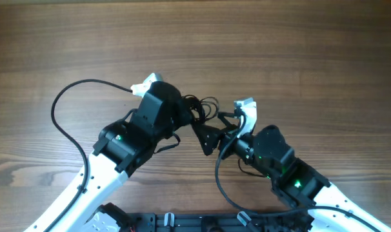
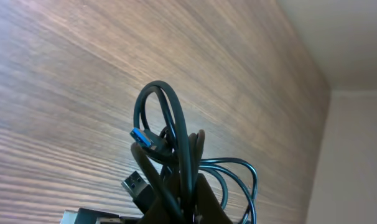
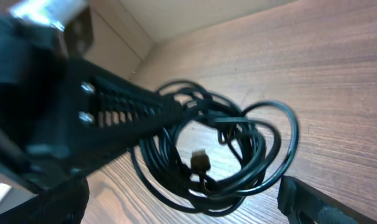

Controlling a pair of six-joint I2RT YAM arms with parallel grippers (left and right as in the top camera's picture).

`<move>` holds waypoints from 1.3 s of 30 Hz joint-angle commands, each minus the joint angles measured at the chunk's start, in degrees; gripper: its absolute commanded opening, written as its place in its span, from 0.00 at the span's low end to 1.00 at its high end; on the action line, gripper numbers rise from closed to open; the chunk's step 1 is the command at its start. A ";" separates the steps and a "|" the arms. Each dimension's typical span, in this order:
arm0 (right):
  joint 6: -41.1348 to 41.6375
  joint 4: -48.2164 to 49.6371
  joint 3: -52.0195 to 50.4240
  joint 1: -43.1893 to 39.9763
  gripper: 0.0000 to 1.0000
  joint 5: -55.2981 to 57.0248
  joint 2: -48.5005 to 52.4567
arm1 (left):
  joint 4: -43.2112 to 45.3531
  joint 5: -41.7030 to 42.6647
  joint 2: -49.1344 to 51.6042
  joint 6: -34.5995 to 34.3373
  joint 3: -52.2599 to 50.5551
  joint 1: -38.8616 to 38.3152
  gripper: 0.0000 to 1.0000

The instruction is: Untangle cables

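The cables [image 1: 206, 106] are one knotted bundle of thin black wires at the table's middle, between my two grippers. My left gripper [image 1: 184, 111] is shut on the bundle. In the left wrist view its fingers [image 2: 190, 200] pinch several strands; a loop [image 2: 170, 118] stands up above them, with a blue-tipped USB plug [image 2: 141, 137] and a black USB plug [image 2: 135, 185] beside it. My right gripper [image 1: 211, 134] is just right of the bundle. In the right wrist view it is open [image 3: 182, 208], and the coiled loops [image 3: 238, 155] with a small plug [image 3: 201, 160] hang between its fingers.
The left arm's thick black camera cable [image 1: 60, 113] arcs out over the table's left. White camera modules [image 1: 144, 84] [image 1: 245, 107] sit on both wrists. The left gripper's black finger [image 3: 123, 106] crosses the right wrist view. A black rail [image 1: 202, 223] lies along the near edge.
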 commanded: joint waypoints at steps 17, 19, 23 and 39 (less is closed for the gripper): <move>16.00 -3.45 1.27 -0.35 0.99 -8.39 9.11 | -7.67 -8.66 0.33 -62.25 0.61 -0.22 0.04; 16.00 3.67 1.27 -0.35 0.97 -9.14 12.44 | -7.67 -8.66 0.33 -62.25 0.61 -0.22 0.04; 16.00 11.82 1.27 -0.35 0.89 -12.96 17.27 | -7.65 -8.68 0.33 -62.25 0.61 0.20 0.04; 16.04 23.21 1.27 -0.35 0.63 -6.49 23.91 | -5.25 -3.45 0.33 -62.25 0.61 1.42 0.04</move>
